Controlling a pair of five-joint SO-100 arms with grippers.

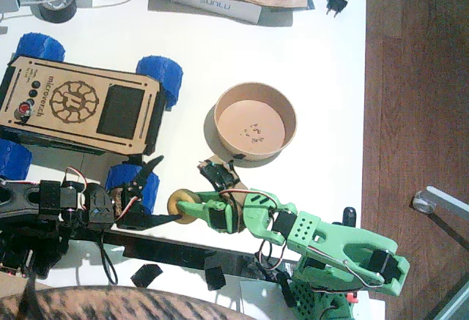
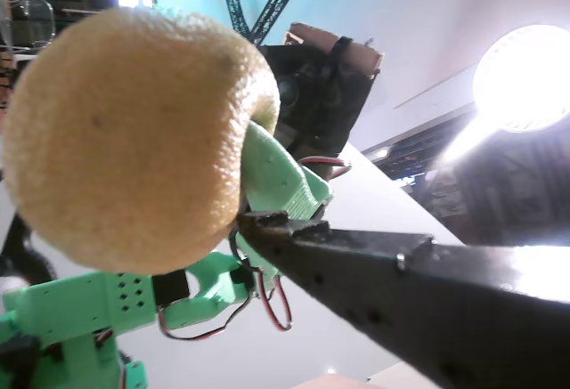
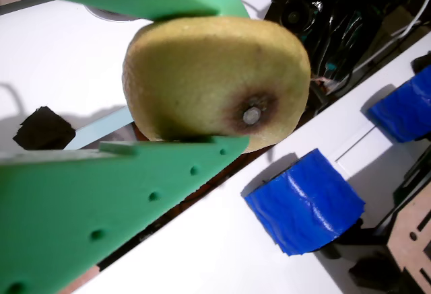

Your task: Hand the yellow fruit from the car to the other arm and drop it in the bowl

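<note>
Handover underway: yellow fruit (image 1: 180, 205) sits at the desk's (image 1: 322, 78) near edge, 7 o'clock of the bowl (image 1: 256, 121), clamped in the right claw (image 1: 185, 207). Left claw (image 1: 156, 190) is spread wide, one finger touching the fruit. Best for black arm to back off straight w/o nudging before green arm swings.

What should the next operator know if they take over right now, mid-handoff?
Right gripper (green arm): shut on the yellow fruit, both green fingers pressed against it in a wrist view.
Left gripper (black arm): open; one black finger lies just beside the fruit, whether touching I cannot tell.
The car stands at upper left with no fruit on its deck. The bowl sits right of it and holds only a few specks.
Done: fruit off the car and gripped by the green arm.
Left: clear the black arm, carry the fruit over the bowl, release.
</note>
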